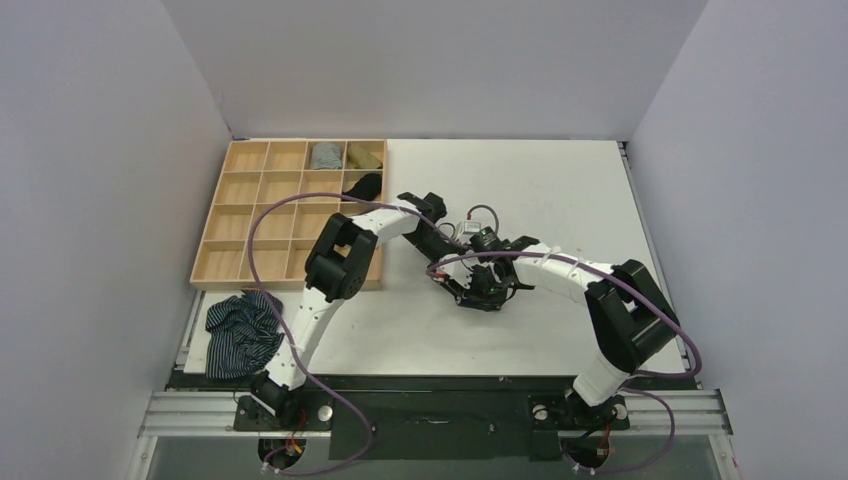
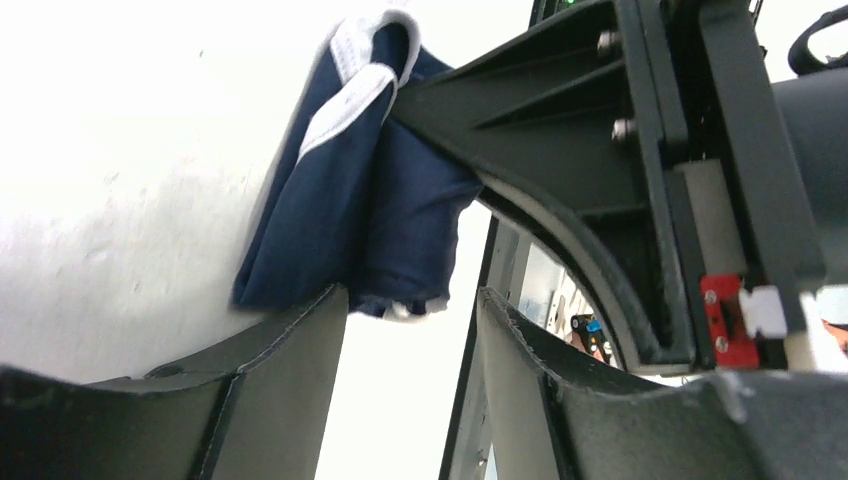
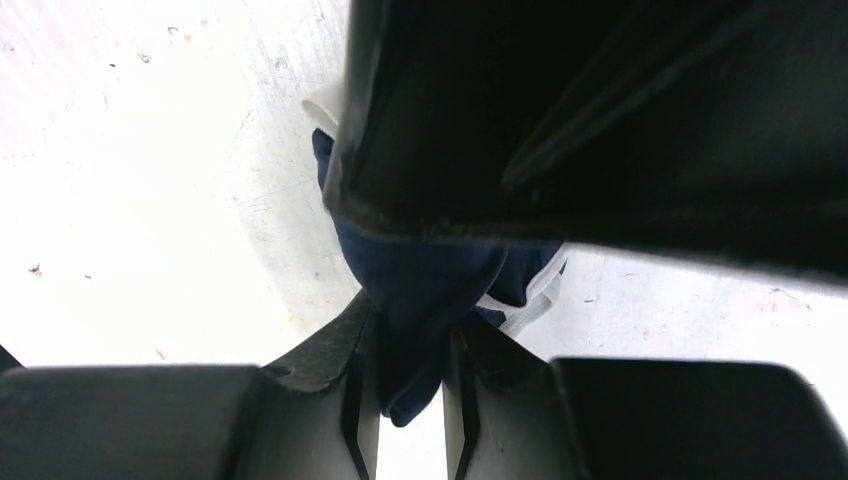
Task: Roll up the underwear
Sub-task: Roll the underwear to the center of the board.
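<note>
The underwear (image 2: 345, 205) is a bunched navy-blue piece with white trim, resting on the white table. My right gripper (image 3: 412, 335) is shut on a navy fold of the underwear (image 3: 420, 285), which is pinched up between its fingers. My left gripper (image 2: 412, 300) is open, and the lower edge of the cloth rests at the tip of its left finger (image 2: 300, 330). In the top view both grippers meet at mid-table, left (image 1: 452, 282) and right (image 1: 487, 290), and hide nearly all of the underwear.
A wooden tray of cells (image 1: 290, 215) stands at the back left and holds a grey roll (image 1: 325, 155), an olive roll (image 1: 365, 155) and a black sock roll (image 1: 365, 185). A blue-and-white striped garment (image 1: 243, 333) lies at the near left.
</note>
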You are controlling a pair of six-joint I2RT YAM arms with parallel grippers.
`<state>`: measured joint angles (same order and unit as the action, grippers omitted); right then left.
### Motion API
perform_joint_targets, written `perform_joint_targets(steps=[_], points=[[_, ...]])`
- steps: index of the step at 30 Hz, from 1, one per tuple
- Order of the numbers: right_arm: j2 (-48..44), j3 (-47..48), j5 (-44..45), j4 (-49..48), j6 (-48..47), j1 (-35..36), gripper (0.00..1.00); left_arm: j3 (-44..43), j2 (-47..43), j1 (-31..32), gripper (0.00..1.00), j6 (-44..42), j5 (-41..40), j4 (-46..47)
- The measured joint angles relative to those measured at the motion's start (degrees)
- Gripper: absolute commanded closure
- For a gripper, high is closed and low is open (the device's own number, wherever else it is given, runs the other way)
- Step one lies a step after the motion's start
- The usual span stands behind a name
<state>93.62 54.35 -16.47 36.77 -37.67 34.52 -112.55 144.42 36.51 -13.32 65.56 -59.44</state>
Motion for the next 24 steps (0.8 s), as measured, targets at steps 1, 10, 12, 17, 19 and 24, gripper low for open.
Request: perform_joint_targets(steps=[1, 10, 12, 17, 19, 24], points=[[0.0, 0.0, 0.0, 0.0, 0.0, 0.0, 1.0, 0.3, -0.2, -0.3, 0.49, -0.3, -0.2, -0.1], [0.0, 0.0, 0.0, 0.1, 0.0, 0.0, 1.0, 3.5, -2.1, -4.3, 0.49, -2.6, -1.9, -1.7], [0.0, 0.0, -0.1, 0.1, 0.1, -0.1, 1.0, 4.0, -2.5, -4.9, 0.49, -2.8, -2.1, -1.9], [0.7, 0.6, -1.7, 0.5, 0.5, -1.2, 1.0, 7.2, -4.8, -7.3, 0.49, -3.7, -3.4, -1.1], [1.0, 0.9, -2.8, 1.0, 0.7, -1.9, 1.0, 9.0, -6.2, -8.6, 0.49, -3.6, -4.1, -0.3], [2.9, 3.1, -6.0, 3.3, 0.9, -4.0, 1.0, 16.7, -11.5, -12.6, 0.49, -1.6, -5.7, 6.6]])
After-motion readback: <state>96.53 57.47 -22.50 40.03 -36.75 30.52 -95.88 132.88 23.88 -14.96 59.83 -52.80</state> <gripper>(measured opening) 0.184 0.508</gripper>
